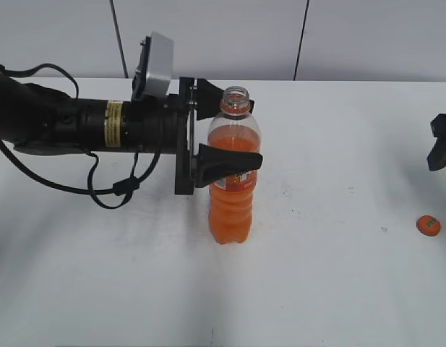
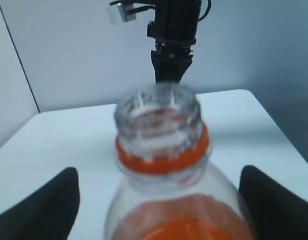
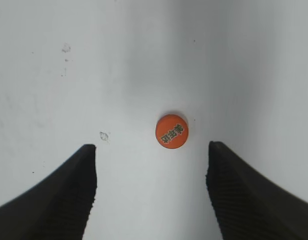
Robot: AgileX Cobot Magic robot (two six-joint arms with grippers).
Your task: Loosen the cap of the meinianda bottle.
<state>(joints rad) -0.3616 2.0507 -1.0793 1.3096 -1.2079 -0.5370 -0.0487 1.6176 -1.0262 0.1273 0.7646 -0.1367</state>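
The meinianda bottle (image 1: pixel 233 206) stands upright mid-table, its mouth uncovered, with the orange neck ring showing close in the left wrist view (image 2: pixel 161 155). My left gripper (image 1: pixel 237 130) reaches in from the left with its fingers on both sides of the bottle's upper body. In the left wrist view (image 2: pixel 157 172) the jaws are open, with a gap at the left finger. The orange cap (image 1: pixel 428 225) lies flat on the table at the right. My right gripper (image 3: pixel 151 147) is open and empty above the cap (image 3: pixel 171 130); in the exterior view it (image 1: pixel 441 144) sits at the right edge.
The white table (image 1: pixel 324 289) runs to a pale wall behind. The left arm's black body and cables (image 1: pixel 78 126) lie across the left of the table. The right arm (image 2: pixel 171 50) shows beyond the bottle in the left wrist view.
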